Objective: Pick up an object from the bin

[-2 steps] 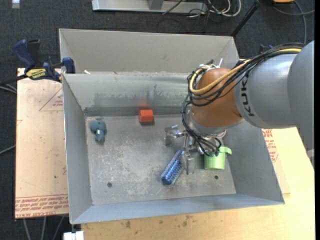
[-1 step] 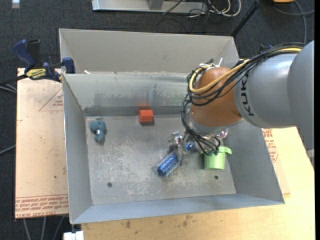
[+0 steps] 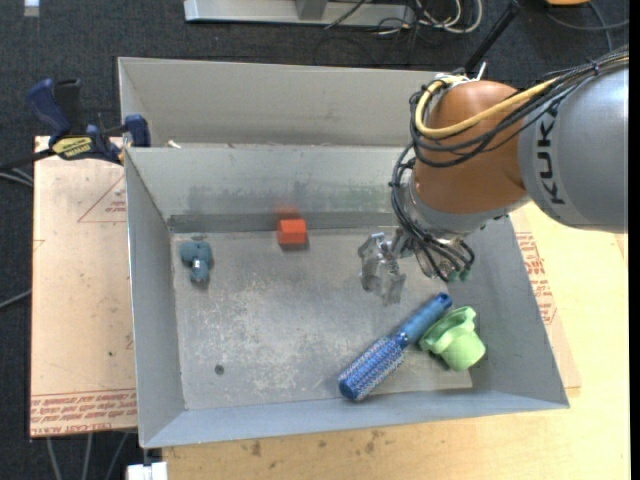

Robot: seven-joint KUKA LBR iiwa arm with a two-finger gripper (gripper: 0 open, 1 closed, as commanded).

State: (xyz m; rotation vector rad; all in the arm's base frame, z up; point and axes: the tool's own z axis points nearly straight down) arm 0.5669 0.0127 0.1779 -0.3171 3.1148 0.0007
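Grey arm [image 3: 590, 148], orange cover [image 3: 470, 153], perhaps cables [image 3: 478, 101]

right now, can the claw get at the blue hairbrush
Probably yes: the claw hangs near the blue hairbrush with nothing lying between them; only the green thing lies close by its handle.

Blue hairbrush [image 3: 392, 350] flat, diagonal (bristles lower-left), front right of bin [image 3: 150, 298].

I work in a robotics lab: dark carpet [image 3: 70, 58] lies beyond my bin [image 3: 150, 268], cables [image 3: 440, 3] trail past a metal stand [image 3: 290, 8], and my arm [image 3: 590, 148] reads DLR.
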